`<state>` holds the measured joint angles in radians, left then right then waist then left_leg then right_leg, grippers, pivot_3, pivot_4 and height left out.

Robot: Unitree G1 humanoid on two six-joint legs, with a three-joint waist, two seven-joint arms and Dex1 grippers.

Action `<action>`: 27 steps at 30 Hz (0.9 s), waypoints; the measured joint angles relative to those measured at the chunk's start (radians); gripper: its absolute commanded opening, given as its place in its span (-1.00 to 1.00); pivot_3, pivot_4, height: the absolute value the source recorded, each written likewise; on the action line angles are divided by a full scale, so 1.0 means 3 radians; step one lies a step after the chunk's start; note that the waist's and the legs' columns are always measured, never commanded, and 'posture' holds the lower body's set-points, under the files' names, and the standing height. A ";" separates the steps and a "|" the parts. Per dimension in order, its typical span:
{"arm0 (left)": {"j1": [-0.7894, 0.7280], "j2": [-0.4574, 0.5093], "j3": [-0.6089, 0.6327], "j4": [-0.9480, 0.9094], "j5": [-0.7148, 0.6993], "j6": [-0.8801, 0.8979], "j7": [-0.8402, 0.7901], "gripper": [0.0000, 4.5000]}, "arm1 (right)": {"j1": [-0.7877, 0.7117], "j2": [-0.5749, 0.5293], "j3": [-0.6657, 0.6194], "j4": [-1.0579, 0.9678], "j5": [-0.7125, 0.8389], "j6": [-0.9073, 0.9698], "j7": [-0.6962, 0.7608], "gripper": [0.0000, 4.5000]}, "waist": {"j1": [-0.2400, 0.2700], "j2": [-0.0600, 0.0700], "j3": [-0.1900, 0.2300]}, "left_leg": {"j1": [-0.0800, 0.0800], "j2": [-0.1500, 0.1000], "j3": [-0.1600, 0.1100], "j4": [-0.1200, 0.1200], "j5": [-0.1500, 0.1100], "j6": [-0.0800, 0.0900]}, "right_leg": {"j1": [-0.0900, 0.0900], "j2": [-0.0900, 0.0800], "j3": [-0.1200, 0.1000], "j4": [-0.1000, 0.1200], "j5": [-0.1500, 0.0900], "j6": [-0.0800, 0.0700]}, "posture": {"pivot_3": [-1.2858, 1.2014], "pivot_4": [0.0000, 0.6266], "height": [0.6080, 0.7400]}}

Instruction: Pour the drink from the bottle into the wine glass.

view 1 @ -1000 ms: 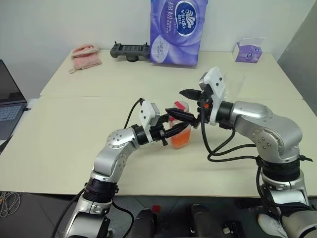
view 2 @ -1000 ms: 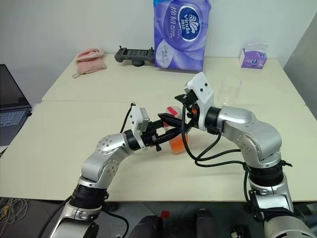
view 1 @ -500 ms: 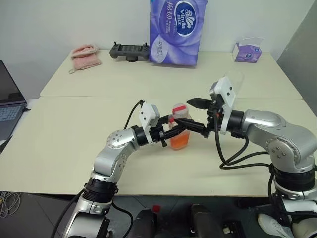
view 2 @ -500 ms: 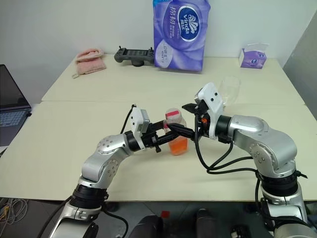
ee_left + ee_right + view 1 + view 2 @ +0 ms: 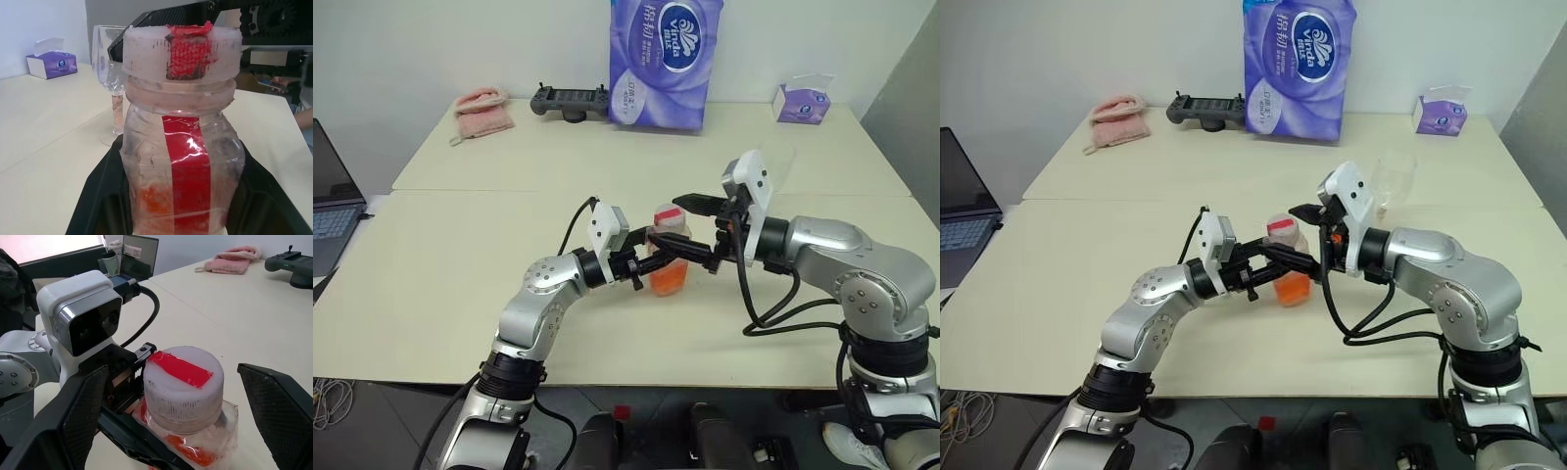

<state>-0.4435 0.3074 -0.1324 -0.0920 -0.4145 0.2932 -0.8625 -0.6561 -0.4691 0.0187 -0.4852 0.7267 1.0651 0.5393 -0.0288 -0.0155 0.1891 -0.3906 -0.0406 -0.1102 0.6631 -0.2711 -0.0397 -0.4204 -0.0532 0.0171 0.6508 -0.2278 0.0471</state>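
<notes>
At the bottle: your landmark is the small clear plastic bottle with squarish body and narrow red label strip, upright near the middle of the pale surface.
Left end effector: the left end effector is clamped on the bottle's body, reaching it from the bottle's left side, roughly level.
Right end effector: the right end effector comes from the bottle's right with its black fingers spread wide, gripping nothing; in the right wrist view they stand on either side of the red-and-white screw cap, apart from it.
Axis: the bottle's long axis is vertical; the cap sits just ahead of the right end effector, so I judge you need that gap centred on the cap before closing.
Drink: translucent orange-red drink lies low in the bottle.
Glass: the clear stemmed wine glass stands behind and to the right of the bottle, beyond the right arm, well apart.
Nearer arm: right, for the cap.
</notes>
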 measured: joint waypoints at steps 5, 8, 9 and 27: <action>0.0000 0.0000 0.0000 0.0000 0.0000 0.0000 0.0001 -0.21 | -0.0011 0.0020 -0.0010 0.0014 0.0013 0.0025 -0.0068 0.45 | 0.0000 0.0000 0.0000 | 0.0000 0.0000 0.0000 0.0000 0.0000 0.0000 | 0.0000 0.0000 0.0000 0.0001 0.0000 0.0000 | 0.03 -0.52 1.00; 0.0000 0.0000 0.0000 0.0000 0.0001 -0.0003 0.0005 -0.21 | -0.0036 0.0037 -0.0032 0.0031 0.0028 0.0038 -0.0104 -0.01 | 0.0000 0.0000 0.0000 | 0.0000 0.0000 0.0000 0.0000 0.0000 0.0000 | 0.0000 0.0000 0.0000 0.0001 0.0000 0.0000 | 0.03 -0.52 1.00; 0.0000 -0.0003 0.0002 0.0000 0.0001 -0.0003 0.0011 -0.21 | -0.0047 0.0037 -0.0036 0.0032 0.0030 0.0040 -0.0110 -0.16 | 0.0000 0.0000 0.0000 | 0.0000 0.0000 0.0000 0.0000 0.0000 0.0000 | 0.0000 0.0000 0.0000 0.0001 0.0000 0.0000 | 0.03 -0.52 1.00; -0.0047 -0.0016 0.0002 -0.0081 -0.0008 -0.0017 0.0015 -0.21 | -0.0107 -0.0136 -0.0135 0.0094 0.0164 -0.0038 0.0143 -0.19 | 0.0001 0.0000 0.0000 | 0.0000 -0.0001 0.0000 0.0000 0.0000 0.0001 | 0.0000 0.0000 0.0000 0.0001 0.0000 0.0000 | 0.03 -0.52 1.00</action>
<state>-0.4576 0.3026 -0.1319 -0.1164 -0.4168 0.2880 -0.8581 -0.6882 -0.5098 -0.0217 -0.4571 0.7760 1.0536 0.5822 -0.0286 -0.0155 0.1891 -0.3906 -0.0408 -0.1101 0.6631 -0.2711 -0.0396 -0.4203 -0.0532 0.0170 0.6511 -0.2277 0.0471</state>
